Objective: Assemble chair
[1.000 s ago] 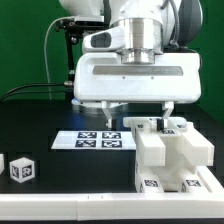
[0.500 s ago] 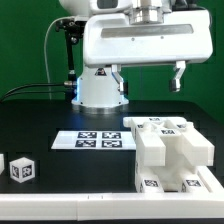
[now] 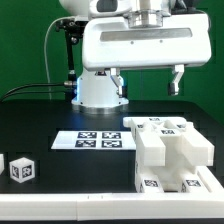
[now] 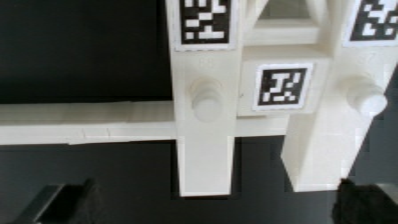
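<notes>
The fingers [image 3: 178, 80] hung spread wide and empty, well above the partly built chair [image 3: 170, 150], with nothing between them. A second before, they had been down at the top of that white assembly; by half a second before they had lifted clear, and they sat at the same height now. The chair had kept its place on the black desk [image 3: 60, 190] toward the exterior view's right, just beside the marker board [image 3: 95, 139]. That reads as a placing step finished and let go, the arm free to fetch another part. The likely candidate was the small tagged cube [image 3: 22, 168] lying well apart near the exterior view's left edge. The chair was matte white plastic, chunky and square-edged, stepped in blocks with a channel between two raised sides and small black-and-white tags on its faces. In the wrist view its bars [image 4: 214, 110] ran side by side above the separate table rail, with rounded pegs standing proud on the uprights, faint seams along the rail and dark desk showing through the gaps.
</notes>
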### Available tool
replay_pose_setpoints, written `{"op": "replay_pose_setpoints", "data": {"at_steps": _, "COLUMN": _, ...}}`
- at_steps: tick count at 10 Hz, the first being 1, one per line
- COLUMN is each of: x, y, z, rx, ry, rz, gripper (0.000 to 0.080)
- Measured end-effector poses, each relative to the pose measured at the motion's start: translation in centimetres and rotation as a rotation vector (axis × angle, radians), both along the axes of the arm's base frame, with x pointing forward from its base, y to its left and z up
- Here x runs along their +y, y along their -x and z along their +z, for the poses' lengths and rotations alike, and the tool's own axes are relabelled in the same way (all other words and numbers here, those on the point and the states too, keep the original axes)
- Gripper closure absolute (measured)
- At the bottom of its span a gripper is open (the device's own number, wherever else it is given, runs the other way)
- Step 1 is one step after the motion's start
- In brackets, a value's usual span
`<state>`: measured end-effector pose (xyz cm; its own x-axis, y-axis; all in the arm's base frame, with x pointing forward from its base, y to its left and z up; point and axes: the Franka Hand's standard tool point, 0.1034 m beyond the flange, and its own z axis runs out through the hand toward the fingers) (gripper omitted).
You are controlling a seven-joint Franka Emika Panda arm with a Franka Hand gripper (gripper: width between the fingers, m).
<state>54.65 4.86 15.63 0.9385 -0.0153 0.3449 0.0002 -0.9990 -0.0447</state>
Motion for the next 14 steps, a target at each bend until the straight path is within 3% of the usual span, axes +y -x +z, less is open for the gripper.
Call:
{"op": "replay_pose_setpoints", "data": {"at_steps": 2, "x": 0.4, "y": 0.2, "z": 0.0, "rx": 0.005, "ry": -0.015, "rz": -0.029, "gripper": 0.0151}}
{"op": "replay_pose_setpoints", "data": {"at_steps": 4, "x": 4.9, "y": 3.1, "z": 0.8, "rx": 0.037, "ry": -0.099, "rz": -0.153, "gripper": 0.0151}}
{"op": "replay_pose_setpoints", "data": {"at_steps": 5, "x": 6.7, "y": 4.4, "z": 0.6, "rx": 0.048, "ry": -0.122, "rz": -0.210, "gripper": 0.0151}}
{"op": "replay_pose_setpoints", "data": {"at_steps": 6, "x": 7.8, "y": 4.8, "z": 0.5, "rx": 0.045, "ry": -0.113, "rz": -0.193, "gripper": 0.0151}}
{"op": "replay_pose_setpoints", "data": {"at_steps": 9, "x": 7.4, "y": 4.7, "z": 0.4, "rx": 0.048, "ry": -0.115, "rz": -0.195, "gripper": 0.0151}}
{"op": "replay_pose_setpoints", "data": {"at_steps": 10, "x": 8.4, "y": 5.8, "z": -0.2, "rx": 0.069, "ry": -0.148, "rz": -0.259, "gripper": 0.0151}}
{"op": "replay_pose_setpoints", "data": {"at_steps": 12, "x": 10.0, "y": 8.9, "z": -1.5, "rx": 0.084, "ry": -0.165, "rz": -0.274, "gripper": 0.0151}}
{"op": "replay_pose_setpoints", "data": {"at_steps": 14, "x": 11.1, "y": 10.0, "z": -3.8, "rx": 0.084, "ry": -0.164, "rz": -0.299, "gripper": 0.0151}}
